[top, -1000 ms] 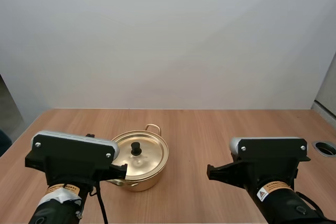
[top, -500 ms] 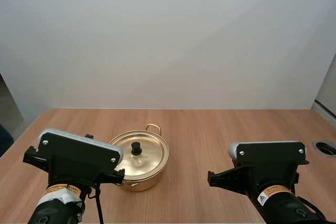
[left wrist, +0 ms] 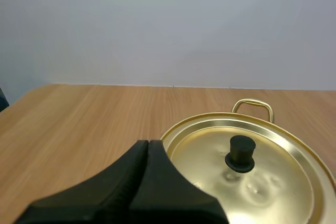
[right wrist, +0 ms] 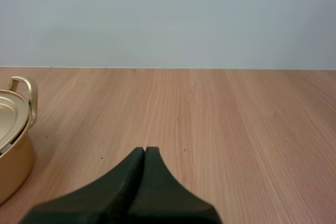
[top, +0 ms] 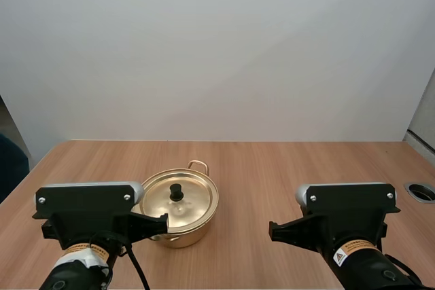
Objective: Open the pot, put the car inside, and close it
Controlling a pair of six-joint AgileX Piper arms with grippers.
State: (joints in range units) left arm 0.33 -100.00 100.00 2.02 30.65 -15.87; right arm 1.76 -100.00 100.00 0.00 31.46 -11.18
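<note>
A golden pot [top: 178, 210] stands on the wooden table, its lid [left wrist: 247, 169] on it, with a black knob [top: 176, 191] in the middle. My left gripper [left wrist: 147, 144] is shut, its fingers together as one dark wedge just short of the pot's near-left rim. My right gripper [right wrist: 145, 150] is shut too, low over bare table to the right of the pot [right wrist: 14, 132]. In the high view both arms sit at the near edge, the left arm [top: 95, 225] beside the pot and the right arm [top: 343, 222] well apart from it.
A round grommet hole [top: 421, 191] lies in the table [top: 272, 168] at the far right edge. Bare wood stretches between the pot and the right arm and behind the pot up to the white wall.
My left arm's wrist has levelled out from a tilt and dropped slightly beside the pot. The right arm has sunk a little. The pot has not moved.
</note>
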